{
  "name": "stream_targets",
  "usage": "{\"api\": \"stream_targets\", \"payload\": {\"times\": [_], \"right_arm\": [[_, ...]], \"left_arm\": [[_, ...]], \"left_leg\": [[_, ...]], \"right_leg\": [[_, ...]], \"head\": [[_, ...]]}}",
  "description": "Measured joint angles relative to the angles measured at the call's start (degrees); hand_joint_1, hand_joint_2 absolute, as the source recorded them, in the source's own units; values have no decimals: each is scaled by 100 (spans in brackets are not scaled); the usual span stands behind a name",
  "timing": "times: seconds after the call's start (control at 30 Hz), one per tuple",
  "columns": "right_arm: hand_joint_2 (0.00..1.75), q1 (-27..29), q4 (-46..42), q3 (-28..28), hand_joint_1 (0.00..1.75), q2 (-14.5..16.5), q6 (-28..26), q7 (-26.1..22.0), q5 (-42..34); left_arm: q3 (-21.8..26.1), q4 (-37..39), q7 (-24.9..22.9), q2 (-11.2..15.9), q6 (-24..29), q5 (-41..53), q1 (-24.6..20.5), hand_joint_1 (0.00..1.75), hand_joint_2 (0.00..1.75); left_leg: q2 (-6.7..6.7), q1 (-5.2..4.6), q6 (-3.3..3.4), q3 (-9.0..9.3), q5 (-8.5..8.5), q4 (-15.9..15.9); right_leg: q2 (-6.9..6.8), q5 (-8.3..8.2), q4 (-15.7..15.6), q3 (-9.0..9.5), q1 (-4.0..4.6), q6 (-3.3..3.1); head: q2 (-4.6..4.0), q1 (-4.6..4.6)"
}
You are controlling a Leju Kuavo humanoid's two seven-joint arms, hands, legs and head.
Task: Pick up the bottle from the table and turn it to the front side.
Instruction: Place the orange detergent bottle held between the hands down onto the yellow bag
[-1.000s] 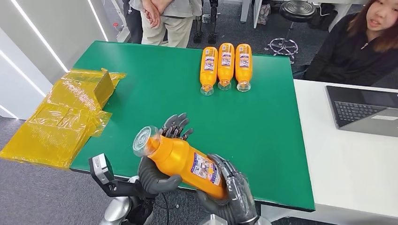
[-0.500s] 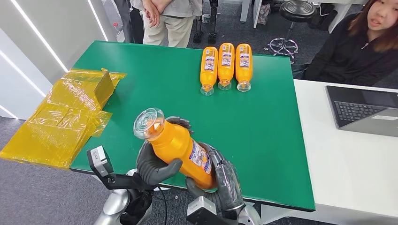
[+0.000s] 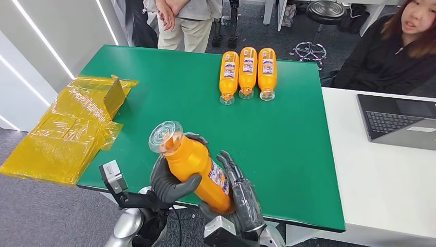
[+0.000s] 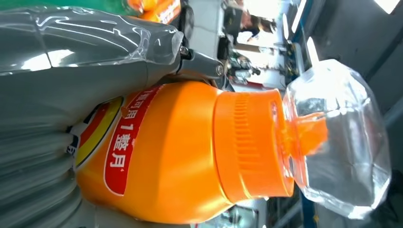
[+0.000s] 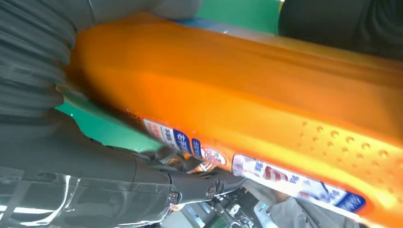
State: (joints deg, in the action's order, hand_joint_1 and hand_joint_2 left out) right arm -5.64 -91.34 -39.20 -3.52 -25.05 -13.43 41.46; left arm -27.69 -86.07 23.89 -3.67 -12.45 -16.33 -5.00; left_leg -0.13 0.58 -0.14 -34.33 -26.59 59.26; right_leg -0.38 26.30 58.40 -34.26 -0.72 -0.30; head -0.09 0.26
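While the bottle (image 3: pixel 194 163) is held clear of the green tabletop (image 3: pixel 288 134) near its front edge, cap tilted up and away, it is gripped by both hands: the left hand (image 3: pixel 172 182) is wrapped around the upper body, the right hand (image 3: pixel 239 198) cradles the base. The turn is best made slowly about the bottle's long axis, with one hand kept firm as the other is re-seated, until the printed label (image 3: pixel 218 176) faces forward.
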Motion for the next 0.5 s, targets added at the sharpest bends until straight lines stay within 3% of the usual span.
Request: {"api": "stream_targets", "payload": {"times": [0.3,0.5], "right_arm": [[175,168,-3,79,0,15,-839,-797,-832],[175,245,3,114,0,20,-1166,-1062,-1252]], "left_arm": [[38,35,139,150,1013,1512,-40,175,175],[209,311,23,352,1841,3521,-361,175,175]], "left_leg": [[1,1,0,0,0,0],[1,1,-1,2,2,0]], "right_leg": [[2,0,0,-1,0,0],[1,-1,1,-1,1,-1]], "head": [[0,-1],[0,-1]]}}
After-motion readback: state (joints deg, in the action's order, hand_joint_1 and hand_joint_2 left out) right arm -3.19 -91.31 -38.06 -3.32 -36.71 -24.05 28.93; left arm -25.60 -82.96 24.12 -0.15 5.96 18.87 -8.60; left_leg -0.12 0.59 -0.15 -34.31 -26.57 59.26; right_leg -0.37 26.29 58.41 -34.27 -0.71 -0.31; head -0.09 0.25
